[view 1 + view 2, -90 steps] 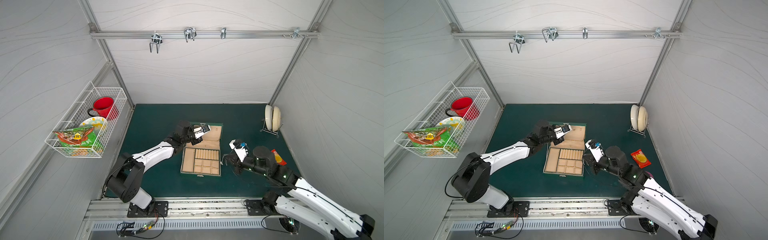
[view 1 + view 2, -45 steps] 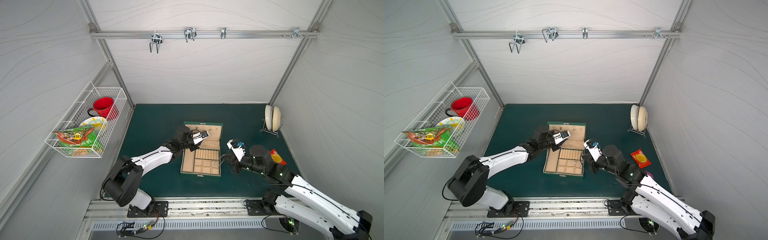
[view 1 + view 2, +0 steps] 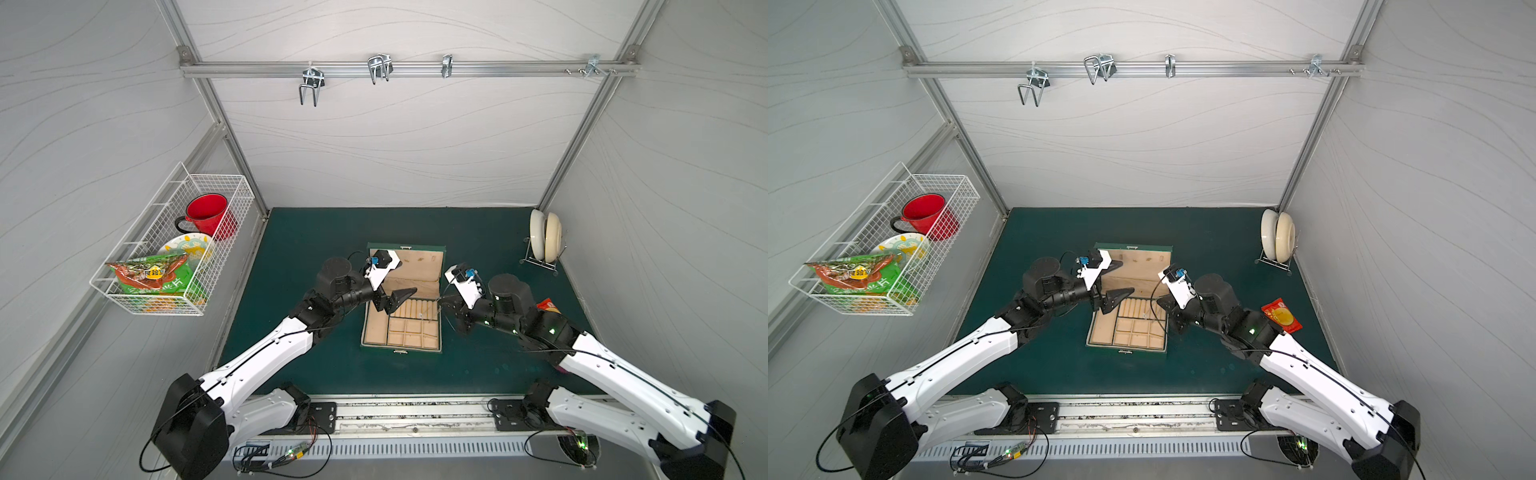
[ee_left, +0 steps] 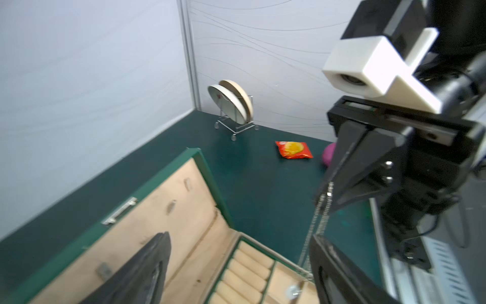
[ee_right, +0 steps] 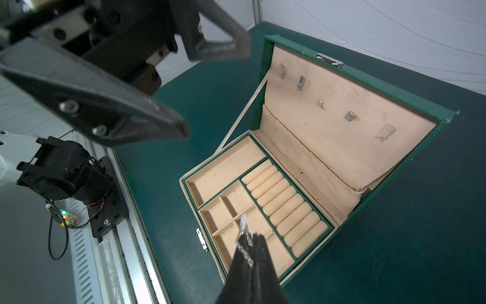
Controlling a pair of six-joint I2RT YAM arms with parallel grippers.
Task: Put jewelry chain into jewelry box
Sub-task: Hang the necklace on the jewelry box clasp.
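Observation:
The dark green jewelry box (image 3: 401, 350) (image 3: 1126, 348) stands open mid-mat, its beige lid (image 5: 342, 126) upright. My right gripper (image 3: 441, 298) (image 3: 1160, 299) (image 5: 253, 237) is shut on the thin silver jewelry chain (image 4: 319, 210) (image 5: 246, 248) and hovers over the box's right-hand compartments. The chain hangs down from its tips, and a small round pendant (image 4: 293, 289) reaches into a compartment. My left gripper (image 3: 407, 276) (image 3: 1127, 276) (image 4: 239, 237) is open and holds nothing. It hovers above the ring rolls (image 5: 284, 208), in front of the lid.
A plate rack (image 3: 544, 241) stands at the back right corner. A red snack packet (image 3: 1281, 314) and a pink object (image 4: 328, 155) lie right of the box, near my right arm. A wire basket (image 3: 174, 249) hangs on the left wall.
My left gripper has opened and drawn back from the lid's top edge toward the ring rolls. My right gripper has carried the chain leftward over the box.

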